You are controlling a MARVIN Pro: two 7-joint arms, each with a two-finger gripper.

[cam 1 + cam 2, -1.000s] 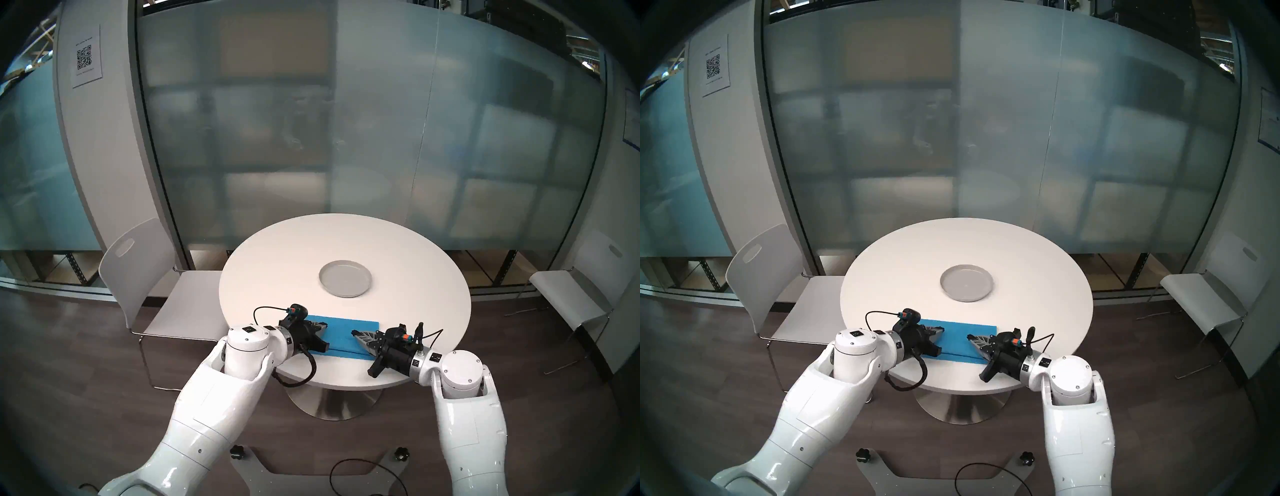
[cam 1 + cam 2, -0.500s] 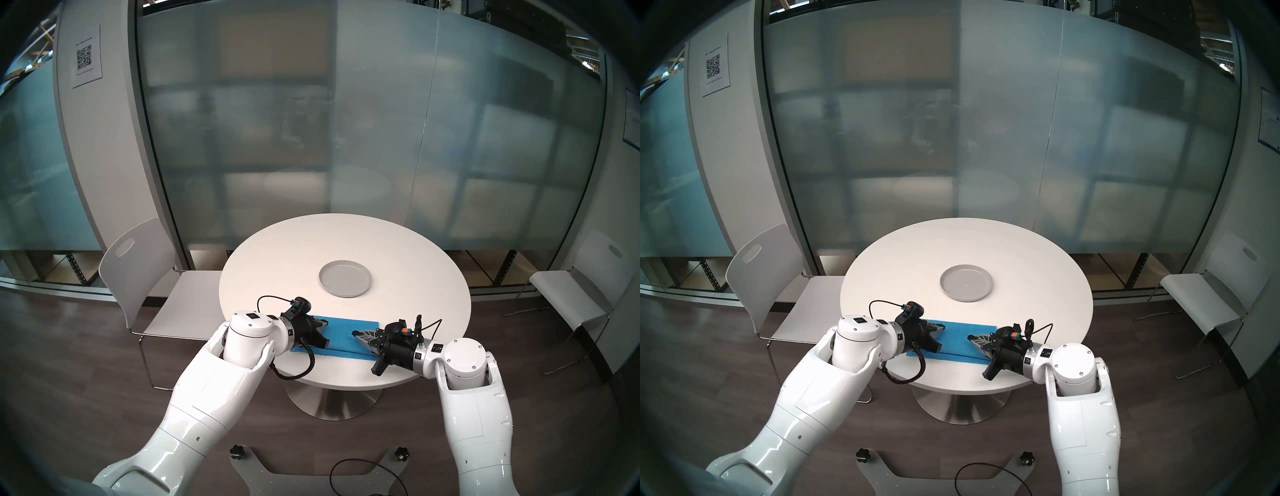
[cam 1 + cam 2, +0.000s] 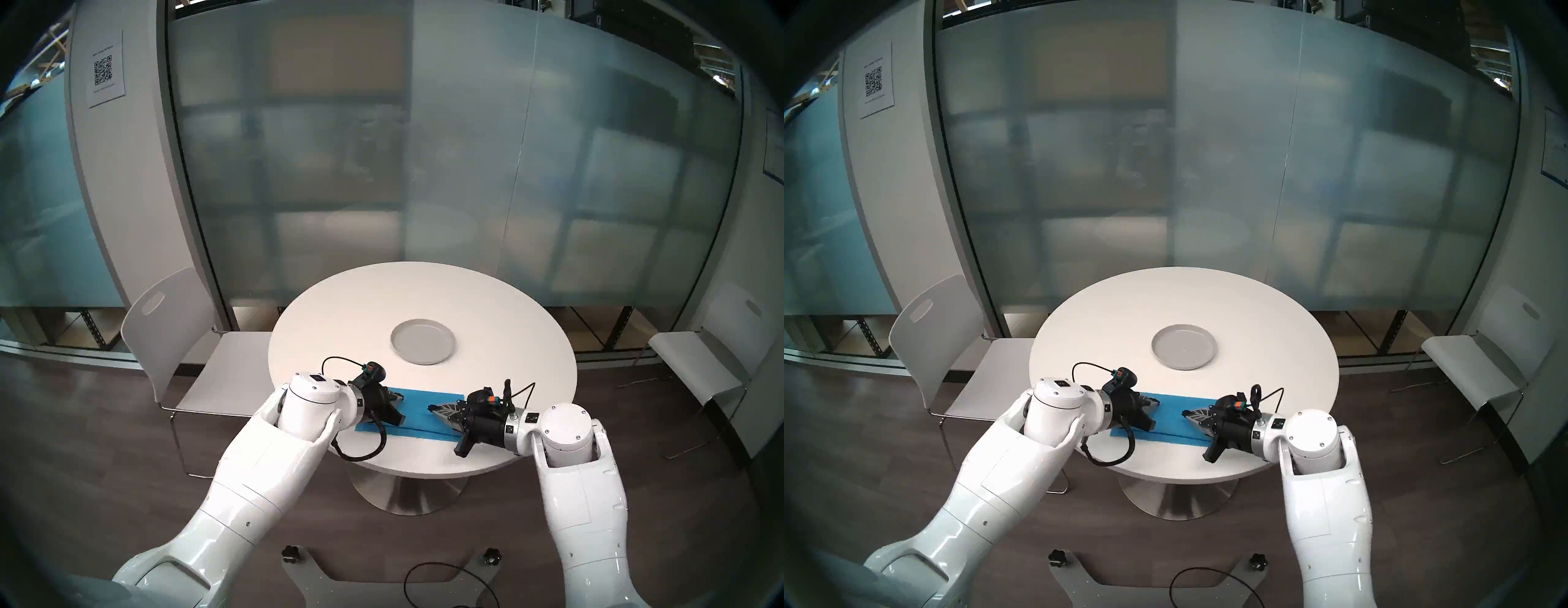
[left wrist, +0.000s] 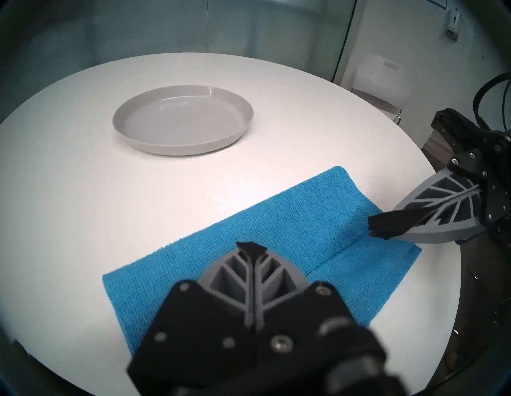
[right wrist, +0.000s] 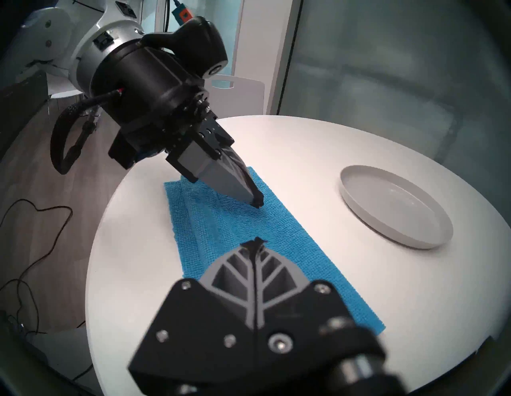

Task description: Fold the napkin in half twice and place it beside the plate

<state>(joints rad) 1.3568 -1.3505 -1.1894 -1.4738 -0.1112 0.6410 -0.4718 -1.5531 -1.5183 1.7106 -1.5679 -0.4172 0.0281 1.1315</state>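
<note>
The blue napkin (image 3: 418, 415) (image 3: 1172, 420) lies as a long strip on the near part of the round white table (image 3: 339, 322), one layer over another with a seam along its near side. The grey plate (image 3: 423, 342) (image 4: 182, 121) (image 5: 395, 204) sits empty behind it, well apart. My left gripper (image 3: 399, 397) (image 4: 251, 244) (image 5: 257, 203) is shut, tips down on the napkin's left part. My right gripper (image 3: 430, 408) (image 5: 255, 242) (image 4: 372, 226) is shut too, its tips on the right part near the seam. No cloth shows between either pair of fingers.
White chairs stand at the table's left (image 3: 169, 331) and right (image 3: 700, 361). A frosted glass wall (image 3: 424, 170) runs behind the table. A black cable (image 3: 449, 586) lies on the wood floor by my base. The table's near edge is close under both wrists.
Both wrists and forearms have shifted forward over the table, so the grippers tilt down more steeply. Their tips have stayed almost in place on the napkin. The napkin's left near corner now shows.
</note>
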